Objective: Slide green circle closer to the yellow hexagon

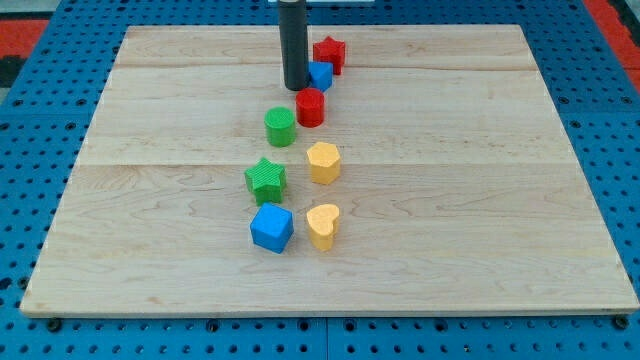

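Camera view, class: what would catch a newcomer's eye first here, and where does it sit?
First, the dark rod coming down from the view's top, my tip just left of a small blue block. Next, a line of blocks running down the board's middle: the green circle beside a red cylinder, with the yellow hexagon below, right.

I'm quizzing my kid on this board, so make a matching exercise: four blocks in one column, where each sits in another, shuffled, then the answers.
Blocks:
1. green circle
2. red star
3. blue cube
4. yellow hexagon

Places:
A. nearest the view's bottom, left of the yellow heart
B. just right of the green star
C. farthest toward the view's top
D. near the red cylinder, below my tip

Pairs: 1-D, 2-C, 3-A, 4-B
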{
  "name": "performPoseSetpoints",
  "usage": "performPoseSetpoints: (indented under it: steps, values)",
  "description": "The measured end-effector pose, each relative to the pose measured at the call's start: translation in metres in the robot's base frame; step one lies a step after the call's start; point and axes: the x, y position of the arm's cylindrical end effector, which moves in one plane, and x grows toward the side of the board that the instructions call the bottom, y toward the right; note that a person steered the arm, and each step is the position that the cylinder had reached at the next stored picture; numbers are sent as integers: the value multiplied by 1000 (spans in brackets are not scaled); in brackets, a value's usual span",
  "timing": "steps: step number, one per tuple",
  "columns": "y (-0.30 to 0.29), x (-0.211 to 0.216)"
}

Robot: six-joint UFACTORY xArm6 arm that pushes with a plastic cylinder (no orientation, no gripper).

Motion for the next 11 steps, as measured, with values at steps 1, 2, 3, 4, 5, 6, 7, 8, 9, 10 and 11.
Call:
performPoseSetpoints:
  steps: [1,2,3,4,5,6,7,8,9,10,11]
  values:
    - [-40,2]
    - [-85,15]
    - [-109,15]
    - [-109,15]
    - [-109,15]
    - [-100,27]
    - [-64,37]
    - [-29,56]
    - [-37,59]
    - [-63,65]
    - [-43,85]
